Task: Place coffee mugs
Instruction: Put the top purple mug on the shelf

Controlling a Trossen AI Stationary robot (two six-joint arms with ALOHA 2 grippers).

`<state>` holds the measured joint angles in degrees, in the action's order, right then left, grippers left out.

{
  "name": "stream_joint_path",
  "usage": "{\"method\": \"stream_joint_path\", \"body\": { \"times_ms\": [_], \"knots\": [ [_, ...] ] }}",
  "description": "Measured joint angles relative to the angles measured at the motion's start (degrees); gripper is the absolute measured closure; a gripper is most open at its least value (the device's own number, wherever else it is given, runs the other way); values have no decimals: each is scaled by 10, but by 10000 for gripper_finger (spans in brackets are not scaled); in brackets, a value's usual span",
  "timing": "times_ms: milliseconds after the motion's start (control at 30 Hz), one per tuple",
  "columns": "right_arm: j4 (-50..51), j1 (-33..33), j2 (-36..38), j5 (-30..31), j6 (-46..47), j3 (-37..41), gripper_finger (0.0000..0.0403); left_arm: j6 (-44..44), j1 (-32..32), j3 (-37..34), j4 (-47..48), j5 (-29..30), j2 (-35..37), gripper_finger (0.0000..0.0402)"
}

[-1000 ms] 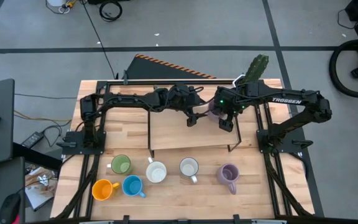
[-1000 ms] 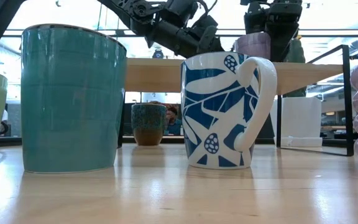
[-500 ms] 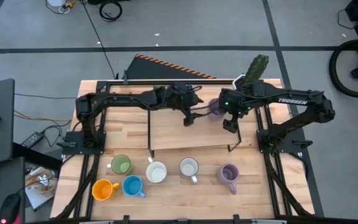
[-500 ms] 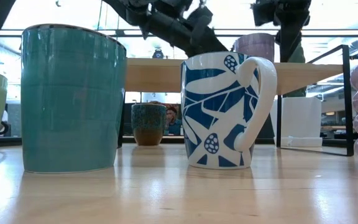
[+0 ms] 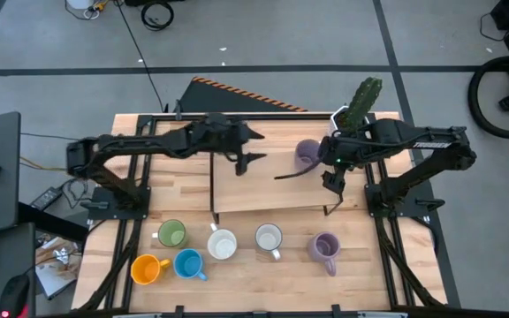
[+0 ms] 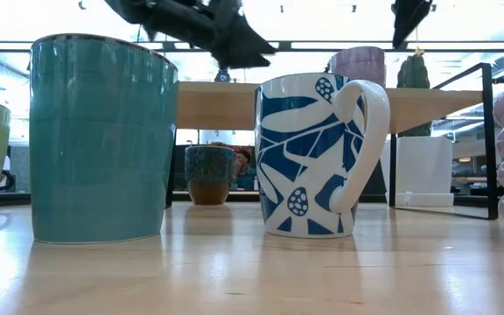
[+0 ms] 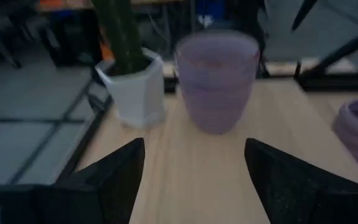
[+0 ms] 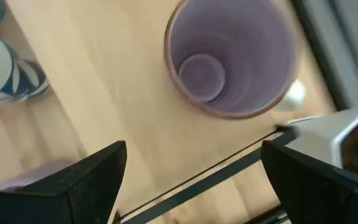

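A lavender mug stands upright on its base on the raised wooden shelf, free of both grippers. My left gripper hovers open over the shelf to the mug's left; its wrist view looks level at this mug. My right gripper is open just right of and above the mug. On the table in front stand a green mug, two white mugs, a second lavender mug, an orange mug and a blue mug. A dark teal-and-brown mug stands behind the shelf.
A white hexagonal pot with a green cactus stands at the shelf's far right corner, close behind the lavender mug. The shelf rests on thin black metal legs. Bare shelf top lies left of the mug. Black arm frames line both table sides.
Both grippers have drawn away from the lavender mug on the shelf. The left one has pulled back toward the table's left edge. The right one has risen and shifted a little right. The mug has stayed upright in its place.
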<state>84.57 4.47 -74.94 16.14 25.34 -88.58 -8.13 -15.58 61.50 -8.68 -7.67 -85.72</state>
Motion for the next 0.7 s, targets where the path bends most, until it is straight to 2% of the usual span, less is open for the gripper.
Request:
{"method": "stream_joint_path", "body": {
  "times_ms": [100,200,400,533,700],
  "knots": [
    [0,8,-8,39,-4,-32,25,14,5,-57,-40,-1,57,122],
    [-6,15,-12,45,-13,-58,25,19,15,-118,-65,-2,111,123],
    [-45,30,-18,100,-61,-88,25,22,27,-190,-50,24,217,123],
    [-101,22,-18,106,-114,-90,25,44,22,-205,-21,57,252,123],
    [-184,2,-18,98,-180,-90,25,46,34,-242,-11,64,264,123]
  ]
}}
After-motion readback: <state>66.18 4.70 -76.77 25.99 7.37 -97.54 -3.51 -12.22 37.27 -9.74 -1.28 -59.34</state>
